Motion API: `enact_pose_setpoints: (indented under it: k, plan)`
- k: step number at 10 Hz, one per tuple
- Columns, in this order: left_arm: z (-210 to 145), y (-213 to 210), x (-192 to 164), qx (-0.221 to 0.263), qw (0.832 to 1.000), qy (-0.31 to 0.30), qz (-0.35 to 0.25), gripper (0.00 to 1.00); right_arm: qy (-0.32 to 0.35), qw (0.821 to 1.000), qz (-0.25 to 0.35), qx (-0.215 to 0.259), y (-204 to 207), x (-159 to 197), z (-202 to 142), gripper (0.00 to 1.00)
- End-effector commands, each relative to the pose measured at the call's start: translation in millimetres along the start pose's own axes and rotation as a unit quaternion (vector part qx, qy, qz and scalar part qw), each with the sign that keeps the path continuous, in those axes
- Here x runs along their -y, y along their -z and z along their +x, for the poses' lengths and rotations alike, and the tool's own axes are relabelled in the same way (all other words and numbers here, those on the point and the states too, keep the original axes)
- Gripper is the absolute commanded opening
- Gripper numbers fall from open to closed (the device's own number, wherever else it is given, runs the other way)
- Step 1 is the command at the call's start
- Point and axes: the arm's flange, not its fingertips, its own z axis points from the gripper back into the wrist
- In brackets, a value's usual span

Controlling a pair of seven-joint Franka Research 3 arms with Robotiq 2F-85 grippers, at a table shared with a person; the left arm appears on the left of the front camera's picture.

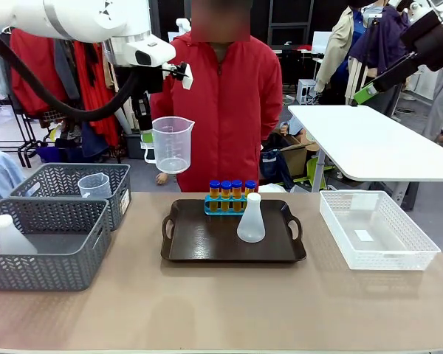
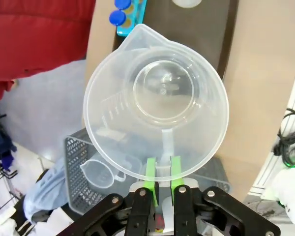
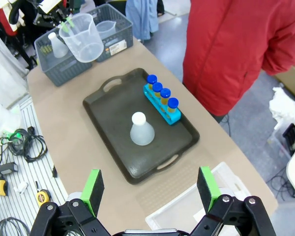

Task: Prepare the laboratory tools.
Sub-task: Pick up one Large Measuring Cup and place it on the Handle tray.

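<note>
My left gripper [image 1: 146, 137] is shut on the handle of a clear measuring beaker [image 1: 172, 144] and holds it upright in the air, left of the tray and above the table. In the left wrist view its green pads [image 2: 150, 176] pinch the handle below the beaker [image 2: 157, 103]. On the dark tray [image 1: 207, 243] a blue rack [image 1: 229, 206] with several blue-capped orange tubes [image 1: 226, 189] stands at the far edge. A white conical flask [image 1: 251, 219] stands in front of the rack. My right gripper [image 3: 151, 189] hangs open high over the table's right side, to the right of the flask [image 3: 141, 130] and rack [image 3: 162, 104].
Two grey mesh baskets [image 1: 55, 243] stand at the left, one with a second beaker [image 1: 94, 185], one with a second flask [image 1: 11, 236]. A white lattice bin [image 1: 376, 228] sits at the right. A person in a red jacket [image 1: 229, 103] stands behind the tray.
</note>
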Motion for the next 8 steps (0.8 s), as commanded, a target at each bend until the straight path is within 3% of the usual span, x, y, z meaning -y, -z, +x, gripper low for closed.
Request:
enact_pose_setpoints:
  k: [1, 2, 7, 8]
  plan:
    - [-14, -9, -4, 0.015, 1.0, -0.018, 0.006, 0.0, -0.003, 1.0, 0.003, 0.004, -1, 0, 0, 1.0]
    - [0, 0, 0, 0.0, 1.0, 0.0, 0.0, 0.0, -0.003, 1.0, 0.003, 0.004, -1, 0, 0, 1.0]
    - [2, 0, 0, 0.001, 1.0, 0.0, -0.001, 0.0, -0.003, 1.0, 0.003, 0.004, -1, 0, 0, 1.0]
    - [1, 4, 6, -0.002, 0.998, 0.054, -0.03, 0.0, -0.003, 1.0, 0.003, 0.004, -1, 0, 0, 1.0]
